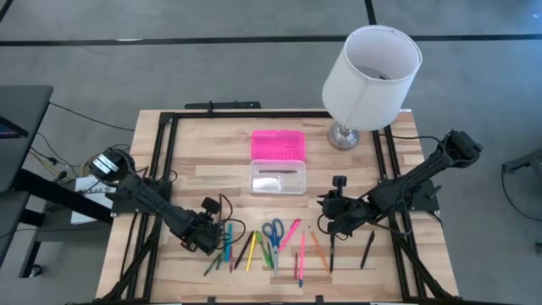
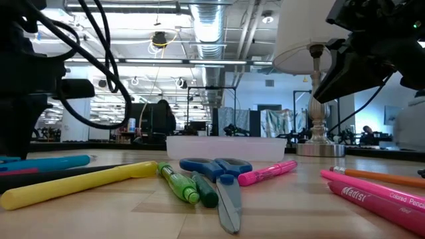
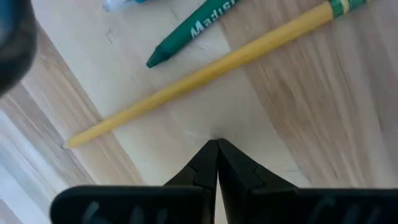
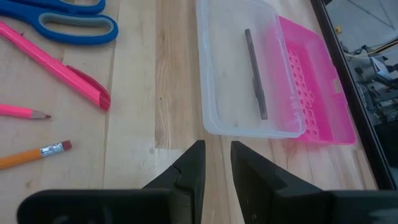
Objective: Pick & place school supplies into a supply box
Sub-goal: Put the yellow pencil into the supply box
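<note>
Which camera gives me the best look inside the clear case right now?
Right wrist view: it looks down into the clear case, showing one dark pencil inside. High view shows it small; low view only its front wall; left wrist view misses it.

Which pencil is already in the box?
Only the dark grey pencil lies inside the clear supply box; all other supplies remain on the table.

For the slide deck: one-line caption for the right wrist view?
Right gripper, open, faces clear supply box holding one dark pencil; pink lid beside it.
</note>
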Available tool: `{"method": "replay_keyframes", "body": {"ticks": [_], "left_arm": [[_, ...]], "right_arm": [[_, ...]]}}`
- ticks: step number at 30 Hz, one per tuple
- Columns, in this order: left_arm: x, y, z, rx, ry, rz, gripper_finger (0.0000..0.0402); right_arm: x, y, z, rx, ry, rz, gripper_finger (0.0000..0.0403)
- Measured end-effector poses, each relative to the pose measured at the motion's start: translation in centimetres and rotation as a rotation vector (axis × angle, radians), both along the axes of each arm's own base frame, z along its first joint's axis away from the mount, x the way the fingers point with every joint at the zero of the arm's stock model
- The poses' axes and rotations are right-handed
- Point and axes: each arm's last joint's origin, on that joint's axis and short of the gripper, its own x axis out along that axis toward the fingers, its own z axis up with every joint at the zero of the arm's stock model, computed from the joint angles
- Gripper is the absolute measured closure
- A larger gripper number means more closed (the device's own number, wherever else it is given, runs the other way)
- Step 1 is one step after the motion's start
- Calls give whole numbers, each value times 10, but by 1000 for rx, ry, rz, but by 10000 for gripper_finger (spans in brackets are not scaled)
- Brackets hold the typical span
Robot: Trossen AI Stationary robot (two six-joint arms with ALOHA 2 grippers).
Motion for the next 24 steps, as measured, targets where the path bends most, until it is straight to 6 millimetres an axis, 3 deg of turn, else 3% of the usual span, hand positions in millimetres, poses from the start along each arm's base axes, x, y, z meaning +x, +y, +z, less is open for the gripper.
{"method": "replay_keyframes", "body": {"ticks": [19,24], "left_arm": [[21,-12,9,-66,-135,-63,395],[35,-9,11,-101,-217,-76,395]], "right_arm": [[0,0,0,3,-6,0,333],[1,0,0,3,-6,-1,333]]}}
